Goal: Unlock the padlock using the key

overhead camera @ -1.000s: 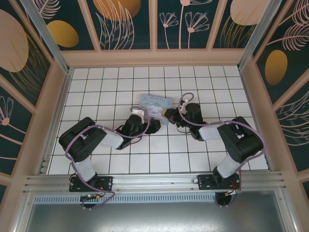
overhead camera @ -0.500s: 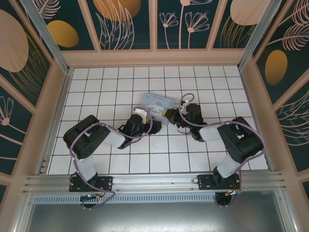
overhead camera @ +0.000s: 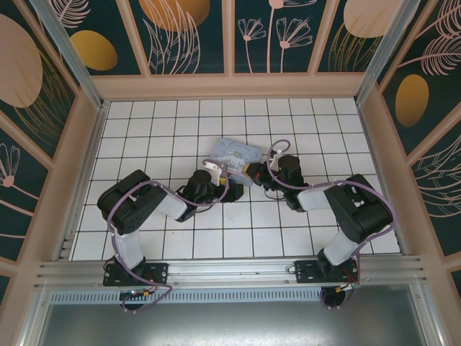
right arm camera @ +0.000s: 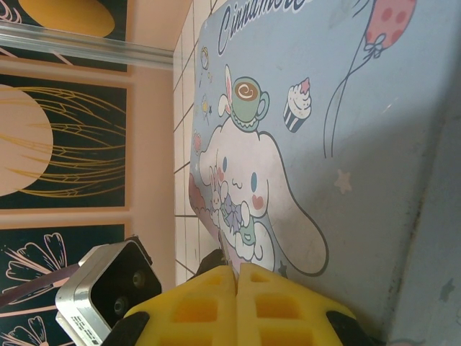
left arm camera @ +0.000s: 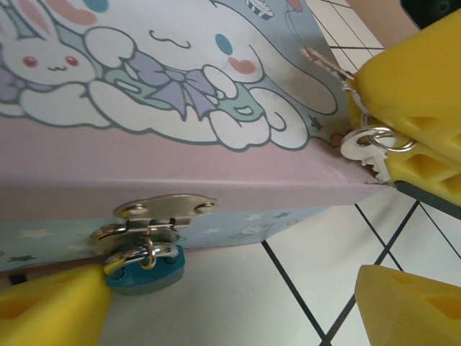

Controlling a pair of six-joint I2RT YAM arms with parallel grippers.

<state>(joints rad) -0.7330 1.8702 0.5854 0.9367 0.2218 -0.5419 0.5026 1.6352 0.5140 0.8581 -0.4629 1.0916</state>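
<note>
Padlock [left arm camera: 142, 265] hangs locked on the hasp [left arm camera: 158, 210] of the tin box [left arm camera: 216, 166], between the spread left tool [left arm camera: 230, 310] fingers. Right tool [right arm camera: 236, 281] pinches the key [left arm camera: 323, 62] off to the right, apart from the lock; insertion and turn remain.

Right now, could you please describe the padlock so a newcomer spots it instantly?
Find the pale blue cartoon tin box on the tiled floor. A silver hasp sits on its side wall; the padlock hangs from it, tiny and teal, unlike the silver key.
</note>
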